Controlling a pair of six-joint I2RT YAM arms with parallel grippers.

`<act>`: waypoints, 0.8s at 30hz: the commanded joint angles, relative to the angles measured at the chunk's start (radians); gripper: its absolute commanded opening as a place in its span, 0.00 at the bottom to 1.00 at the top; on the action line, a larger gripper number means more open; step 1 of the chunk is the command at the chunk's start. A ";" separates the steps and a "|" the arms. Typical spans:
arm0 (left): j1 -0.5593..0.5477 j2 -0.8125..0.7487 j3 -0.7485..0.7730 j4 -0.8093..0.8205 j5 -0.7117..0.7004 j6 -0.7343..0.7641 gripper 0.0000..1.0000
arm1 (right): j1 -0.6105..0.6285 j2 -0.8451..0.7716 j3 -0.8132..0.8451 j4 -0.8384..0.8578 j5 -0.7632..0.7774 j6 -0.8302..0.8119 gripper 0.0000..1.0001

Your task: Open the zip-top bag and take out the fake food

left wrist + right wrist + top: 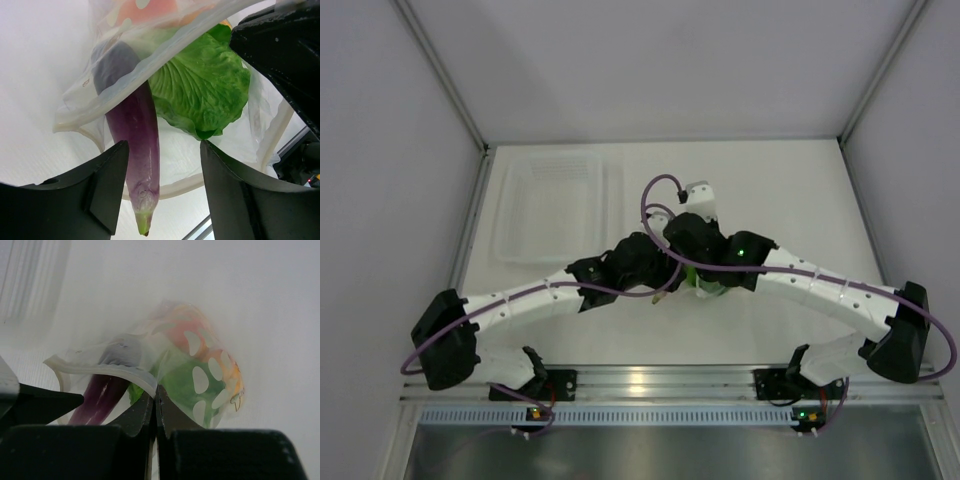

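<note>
The zip-top bag [200, 365], clear with white dots, hangs open-mouthed above the table. My right gripper [156, 390] is shut on its rim. The purple eggplant [135, 135] sticks stem-first out of the bag's mouth, between the spread fingers of my left gripper [164, 145], close to the left finger [107, 190]. The green lettuce [205, 85] sits at the mouth beside it. An orange fruit [150, 7] shows deeper inside, with something red beside it. In the top view both grippers meet mid-table, and only a bit of the green-filled bag [708, 287] shows under them.
A rigid clear tray [550, 205] lies at the back left of the white table. The right gripper's black body [280, 45] is close on the right of the left wrist view. Grey walls stand on both sides and at the back.
</note>
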 commanded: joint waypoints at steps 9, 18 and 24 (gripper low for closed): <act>-0.014 0.059 -0.031 0.042 -0.050 0.026 0.61 | 0.011 -0.047 0.001 0.089 -0.034 -0.018 0.00; -0.043 0.073 -0.034 0.010 -0.137 0.034 0.69 | 0.011 -0.049 -0.005 0.089 -0.043 -0.019 0.00; -0.041 0.117 -0.018 0.013 -0.074 0.020 0.66 | 0.013 -0.076 -0.018 0.122 -0.098 -0.022 0.00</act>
